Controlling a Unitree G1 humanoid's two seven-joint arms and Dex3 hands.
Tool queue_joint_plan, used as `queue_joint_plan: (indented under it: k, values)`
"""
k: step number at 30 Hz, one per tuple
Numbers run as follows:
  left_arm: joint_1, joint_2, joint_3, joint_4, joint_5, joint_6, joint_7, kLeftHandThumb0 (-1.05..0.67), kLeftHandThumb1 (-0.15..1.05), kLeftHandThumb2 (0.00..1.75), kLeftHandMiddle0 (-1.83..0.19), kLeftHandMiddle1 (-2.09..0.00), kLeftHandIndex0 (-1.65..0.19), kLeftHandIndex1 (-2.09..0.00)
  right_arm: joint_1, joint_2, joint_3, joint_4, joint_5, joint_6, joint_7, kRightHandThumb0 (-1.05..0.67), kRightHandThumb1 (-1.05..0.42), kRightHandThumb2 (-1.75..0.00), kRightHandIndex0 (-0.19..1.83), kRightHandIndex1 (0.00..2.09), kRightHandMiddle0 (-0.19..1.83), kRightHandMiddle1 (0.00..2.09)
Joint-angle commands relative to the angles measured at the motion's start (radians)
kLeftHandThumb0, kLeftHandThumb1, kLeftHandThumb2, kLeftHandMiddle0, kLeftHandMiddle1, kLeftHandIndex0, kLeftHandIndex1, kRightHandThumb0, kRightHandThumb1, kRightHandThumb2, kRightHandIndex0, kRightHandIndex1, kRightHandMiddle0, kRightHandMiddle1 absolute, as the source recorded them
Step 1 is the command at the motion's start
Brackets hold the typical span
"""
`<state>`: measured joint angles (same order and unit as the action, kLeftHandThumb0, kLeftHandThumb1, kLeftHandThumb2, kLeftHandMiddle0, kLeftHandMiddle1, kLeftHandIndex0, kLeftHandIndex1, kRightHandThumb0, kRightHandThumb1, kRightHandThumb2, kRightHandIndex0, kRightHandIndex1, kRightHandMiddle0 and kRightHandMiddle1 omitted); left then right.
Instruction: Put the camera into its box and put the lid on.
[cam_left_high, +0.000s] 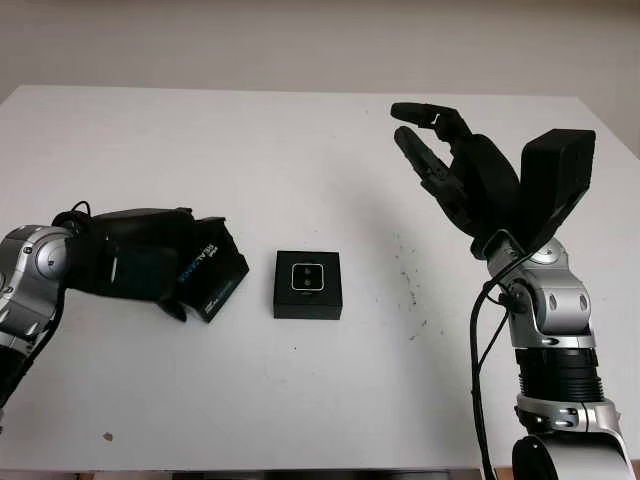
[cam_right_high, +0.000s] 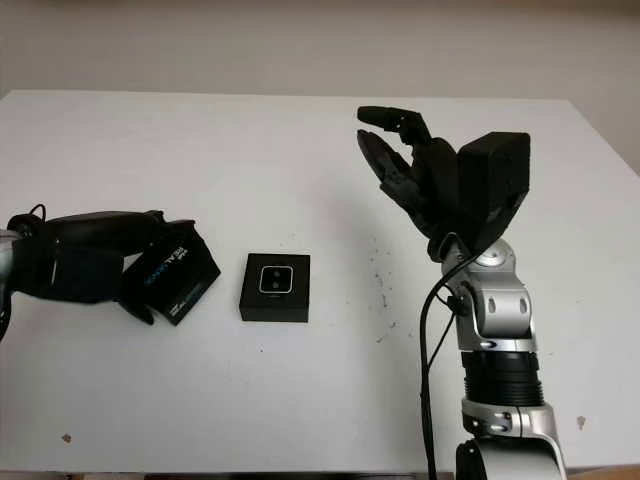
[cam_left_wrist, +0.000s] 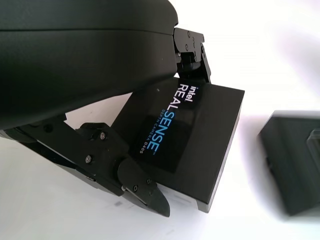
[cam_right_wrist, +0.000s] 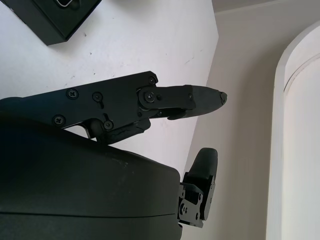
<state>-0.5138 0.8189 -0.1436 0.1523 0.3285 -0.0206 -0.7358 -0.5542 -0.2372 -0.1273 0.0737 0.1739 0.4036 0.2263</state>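
The black box sits at the middle of the white table, and the camera lies inside it, its dark, pale-rimmed face up. To the left of the box, my left hand is shut on the black lid, which bears blue and white RealSense lettering. The lid is tilted, with its lower edge at the table. One finger presses its far edge and another finger its near edge. My right hand is open, raised above the table's right side, well away from the box.
Dark specks mark the table right of the box. A black cable hangs along the right forearm. The table's front edge runs close to the picture's bottom, and a pale wall stands behind.
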Motion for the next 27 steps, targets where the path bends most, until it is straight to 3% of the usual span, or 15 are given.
queue_joint_plan:
  k: [1, 4, 5, 8, 12, 18, 27]
  values:
    - [-0.022, -0.018, 0.020, -0.068, -0.010, 0.089, -0.004, -0.15, 1.01, 0.05, -0.39, -1.42, -0.29, -1.27, 0.002, 0.000, -0.001, 0.008, 0.002, -0.026, 0.003, -0.49, -1.05, -0.30, 0.11, 0.14, -0.19, 1.30]
    - [-0.073, -0.032, 0.001, -0.153, 0.004, 0.238, -0.045, -0.17, 1.01, 0.05, -0.43, -1.50, -0.27, -1.32, 0.014, 0.017, 0.006, -0.004, -0.010, -0.037, -0.021, -0.50, -1.05, -0.32, 0.11, 0.14, -0.19, 1.18]
    - [-0.096, -0.034, -0.011, -0.179, 0.013, 0.287, -0.066, -0.18, 1.01, 0.05, -0.46, -1.50, -0.27, -1.33, 0.023, 0.027, 0.012, -0.019, -0.018, -0.042, -0.036, -0.53, -1.05, -0.35, 0.09, 0.14, -0.19, 0.95]
    - [-0.145, -0.042, -0.040, -0.230, 0.033, 0.396, -0.114, -0.18, 1.00, 0.05, -0.49, -1.46, -0.27, -1.34, 0.048, 0.048, 0.025, -0.061, -0.026, -0.043, -0.061, -0.55, -1.05, -0.45, 0.03, 0.10, -0.19, 0.57]
    - [-0.202, -0.058, -0.061, -0.255, 0.023, 0.504, -0.162, -0.20, 1.00, 0.05, -0.48, -1.49, -0.25, -1.44, 0.078, 0.077, 0.043, -0.100, -0.029, -0.046, -0.082, -0.59, -1.05, -0.55, -0.06, 0.06, -0.19, 0.28]
    - [-0.282, -0.072, -0.107, -0.280, 0.025, 0.613, -0.210, -0.21, 0.97, 0.05, -0.53, -1.47, -0.29, -1.45, 0.121, 0.118, 0.087, -0.103, -0.075, -0.087, -0.126, -0.56, -1.05, -0.60, -0.13, 0.03, -0.19, 0.11]
    - [-0.384, -0.091, -0.177, -0.268, 0.008, 0.801, -0.278, -0.20, 0.97, 0.06, -0.45, -1.50, -0.28, -1.51, 0.159, 0.176, 0.116, -0.057, -0.092, -0.151, -0.144, -0.66, -1.05, -0.61, -0.19, 0.00, -0.19, 0.00]
